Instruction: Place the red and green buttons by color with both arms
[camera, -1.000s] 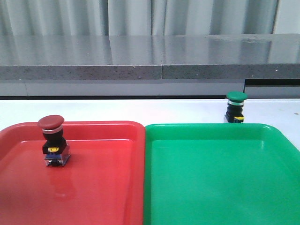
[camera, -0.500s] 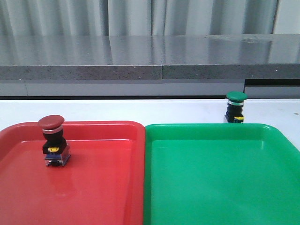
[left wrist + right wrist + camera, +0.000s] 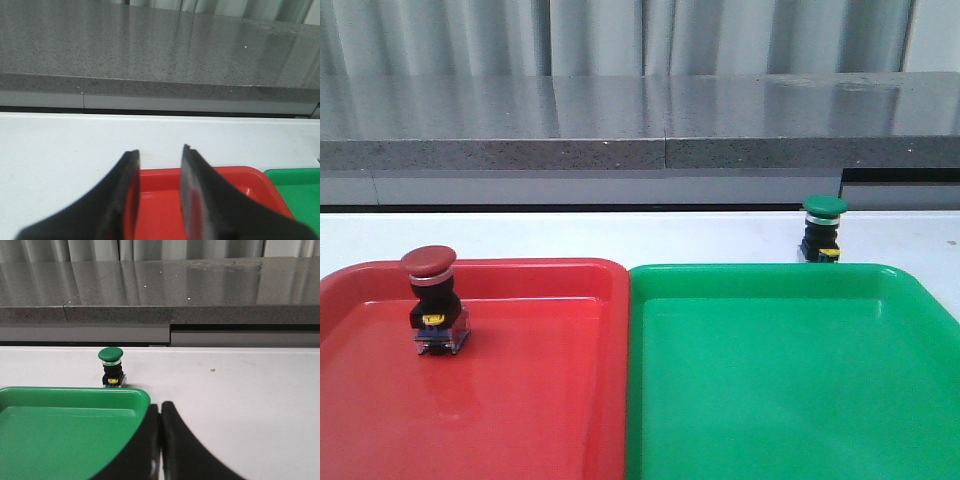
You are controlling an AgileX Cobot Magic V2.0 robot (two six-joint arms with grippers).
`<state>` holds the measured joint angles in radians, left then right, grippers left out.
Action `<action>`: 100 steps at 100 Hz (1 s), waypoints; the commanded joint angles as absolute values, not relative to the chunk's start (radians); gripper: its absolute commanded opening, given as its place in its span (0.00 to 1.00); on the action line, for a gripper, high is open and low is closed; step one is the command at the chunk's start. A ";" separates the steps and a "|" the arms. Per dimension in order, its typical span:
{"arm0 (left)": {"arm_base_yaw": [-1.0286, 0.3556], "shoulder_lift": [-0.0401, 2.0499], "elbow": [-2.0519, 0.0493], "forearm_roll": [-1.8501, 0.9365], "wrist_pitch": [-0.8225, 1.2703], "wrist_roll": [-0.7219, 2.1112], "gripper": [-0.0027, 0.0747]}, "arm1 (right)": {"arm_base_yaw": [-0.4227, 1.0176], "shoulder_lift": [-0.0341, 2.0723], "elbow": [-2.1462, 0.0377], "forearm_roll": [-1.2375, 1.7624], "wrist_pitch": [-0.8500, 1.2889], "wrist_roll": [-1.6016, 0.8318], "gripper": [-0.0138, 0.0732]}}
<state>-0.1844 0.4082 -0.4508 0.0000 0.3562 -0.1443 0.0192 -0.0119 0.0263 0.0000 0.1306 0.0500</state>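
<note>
The red button (image 3: pixel 431 298) stands upright inside the red tray (image 3: pixel 520 265), at its far left. The green button (image 3: pixel 823 229) stands upright on the white table just behind the green tray's (image 3: pixel 760 269) far right rim. It also shows in the right wrist view (image 3: pixel 111 367), beyond the tray corner (image 3: pixel 135 394). Neither gripper shows in the front view. My left gripper (image 3: pixel 159 152) is open and empty over the far edge of the red tray (image 3: pixel 235 175); the red button is out of that view. My right gripper (image 3: pixel 160 406) is shut and empty beside the green tray's corner.
The two trays sit side by side, touching at the middle. White table (image 3: pixel 620 235) runs behind them. A grey stone ledge (image 3: pixel 640 150) and a curtain close the back. A corner of the green tray (image 3: pixel 300 182) shows in the left wrist view.
</note>
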 commanded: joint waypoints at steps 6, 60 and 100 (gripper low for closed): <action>-0.182 0.412 -0.477 0.007 0.283 -0.152 0.01 | 0.012 -0.030 0.013 -0.007 0.046 0.046 0.03; -0.182 0.412 -0.477 0.007 0.283 -0.152 0.01 | 0.012 -0.030 0.013 -0.007 0.046 0.046 0.03; -0.182 0.407 -0.444 0.072 0.183 -0.152 0.01 | 0.012 -0.030 0.013 -0.007 0.046 0.046 0.03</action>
